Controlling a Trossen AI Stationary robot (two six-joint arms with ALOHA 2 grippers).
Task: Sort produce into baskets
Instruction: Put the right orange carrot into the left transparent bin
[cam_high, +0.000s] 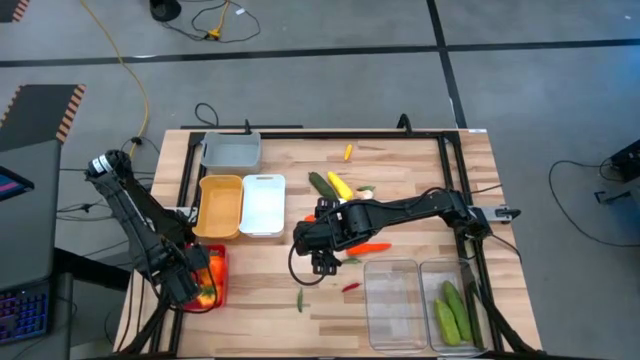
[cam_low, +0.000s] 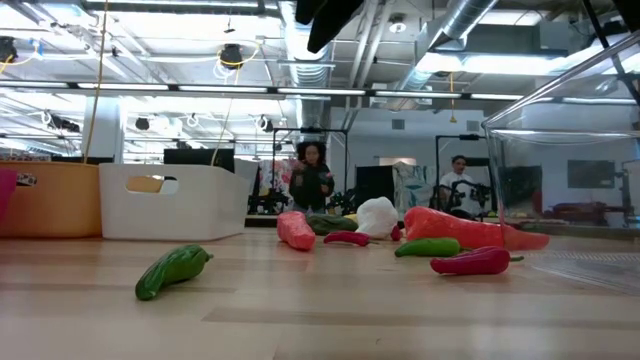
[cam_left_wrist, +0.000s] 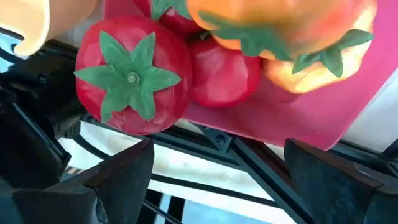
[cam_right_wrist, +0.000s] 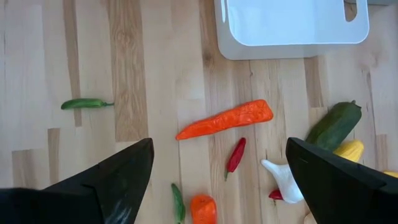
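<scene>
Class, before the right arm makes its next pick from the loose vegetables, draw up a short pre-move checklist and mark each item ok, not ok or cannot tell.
1. Right gripper open, nothing between its fingers: ok.
2. Right gripper over the loose pile: ok; the carrot lies straight ahead of it.
3. Carrot free of neighbours: ok; the small red chili lies close but apart.
4. White basket has room: ok, it looks empty.
5. Left gripper out of the way: ok; it is open at the red basket, where tomatoes lie.
6. Which basket takes carrots: cannot tell.
</scene>
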